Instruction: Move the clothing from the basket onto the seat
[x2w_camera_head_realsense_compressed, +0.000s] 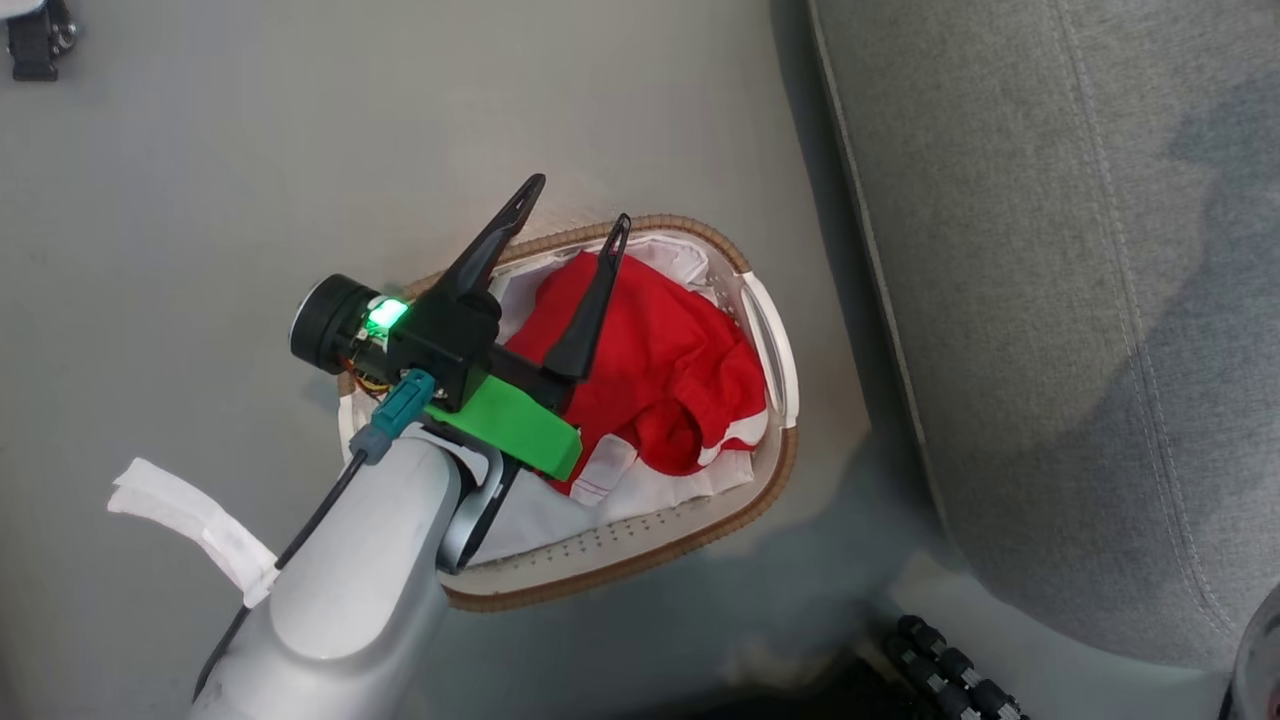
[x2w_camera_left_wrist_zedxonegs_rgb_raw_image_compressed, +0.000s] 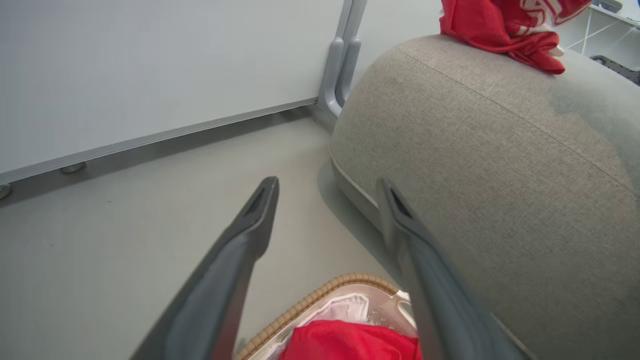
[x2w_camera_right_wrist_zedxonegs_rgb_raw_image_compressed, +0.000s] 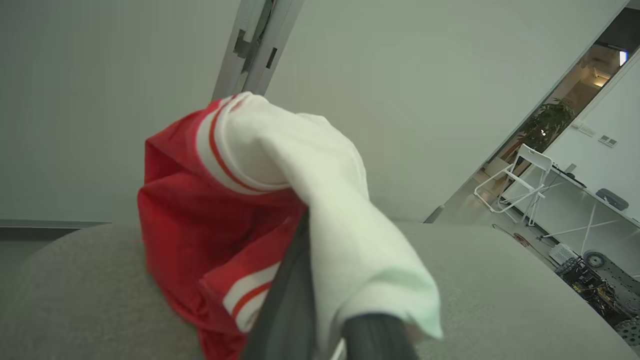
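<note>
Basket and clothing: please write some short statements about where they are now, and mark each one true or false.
1. A red garment lies in the basket. True.
2. The left gripper is shut on it. False: its fingers stand open and hold nothing.
3. The right gripper holds a red and white garment at the seat. True.
4. The basket stands on the seat. False: it stands on the floor beside it.

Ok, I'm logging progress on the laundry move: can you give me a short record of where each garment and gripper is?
garment in basket: red with white trim, lying in the laundry basket
held garment: red and white, over the grey sofa
left gripper: open, above the basket
right gripper: shut on the held garment
</note>
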